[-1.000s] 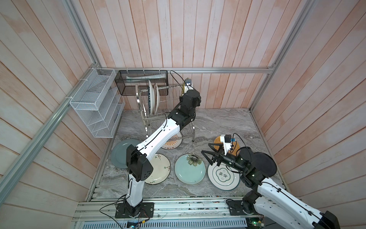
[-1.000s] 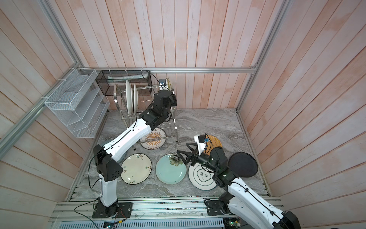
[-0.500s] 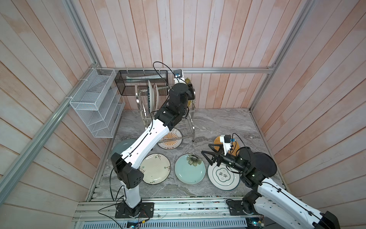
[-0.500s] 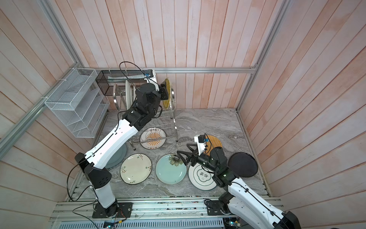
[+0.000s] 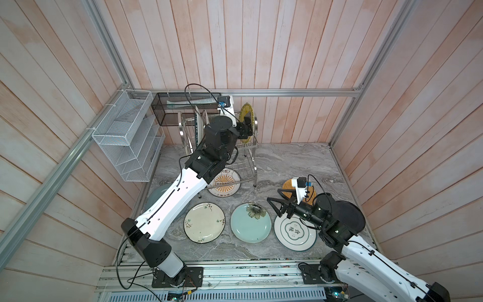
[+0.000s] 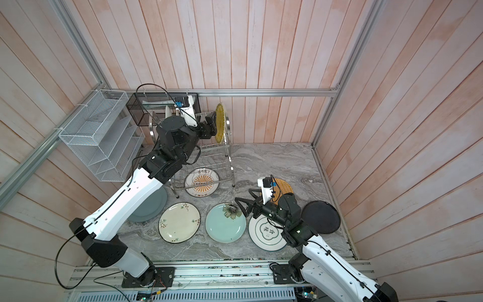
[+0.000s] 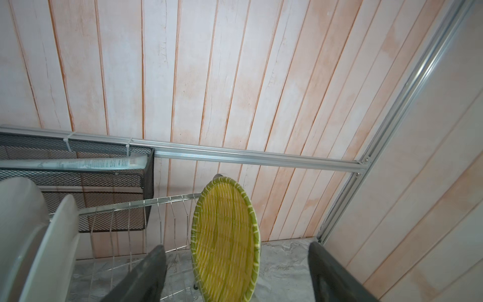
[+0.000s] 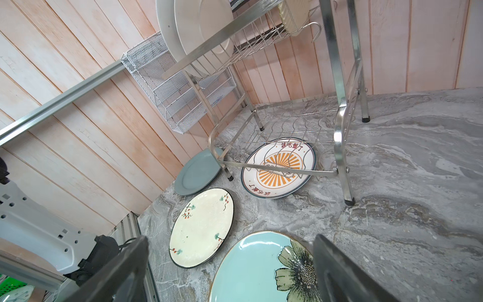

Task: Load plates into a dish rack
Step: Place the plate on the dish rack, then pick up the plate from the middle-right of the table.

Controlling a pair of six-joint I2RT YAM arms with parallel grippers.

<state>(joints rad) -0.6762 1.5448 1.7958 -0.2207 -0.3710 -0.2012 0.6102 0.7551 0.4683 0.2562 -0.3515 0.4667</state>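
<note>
Upper middle, the left tool (image 5: 247, 129) is released beside the yellow plate (image 7: 224, 235) standing in the dish rack (image 5: 254, 162). The right tool (image 5: 273, 196), released too, hangs over the blue plate (image 5: 249, 222).

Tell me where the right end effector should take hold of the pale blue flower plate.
Probably its rim by the flower. The pale blue plate lies flat on the table, so only the raised lip offers a pinch. Come from above at the far edge, where the open right end effector hovers nearby; the lettered plate crowds its side edge.
</note>
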